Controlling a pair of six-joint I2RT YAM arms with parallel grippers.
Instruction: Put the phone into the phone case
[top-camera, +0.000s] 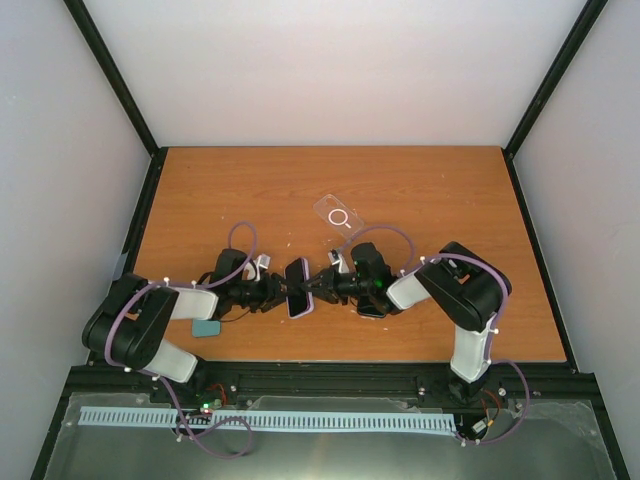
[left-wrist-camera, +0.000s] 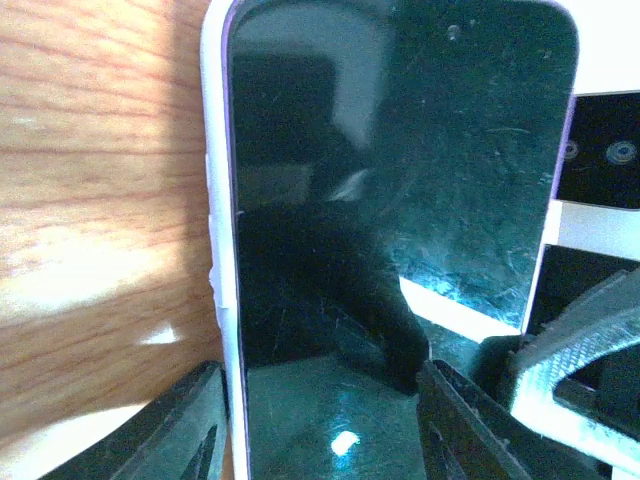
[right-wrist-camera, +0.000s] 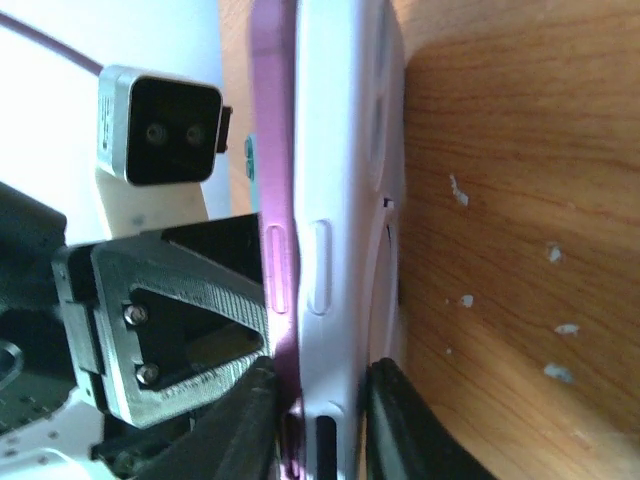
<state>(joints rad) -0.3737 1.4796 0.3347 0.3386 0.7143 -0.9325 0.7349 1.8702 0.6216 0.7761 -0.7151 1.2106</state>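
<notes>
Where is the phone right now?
In the top view the phone is near the table's front middle, between the left gripper and the right gripper, with the clear case lying just behind it.

Lab test booth: white walls (top-camera: 330, 60), black frame (top-camera: 110, 75) (wooden tabletop (top-camera: 420, 190)).

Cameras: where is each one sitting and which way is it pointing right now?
Top external: above, behind the arm bases, looking down at the table; both arms show.
Left wrist: on the left arm, facing the phone and its dark screen; left gripper fingers show.
Right wrist: on the right arm, facing the phone's side edge; right gripper fingers show.
Shared: all three see the phone; each wrist view catches the other's camera.
</notes>
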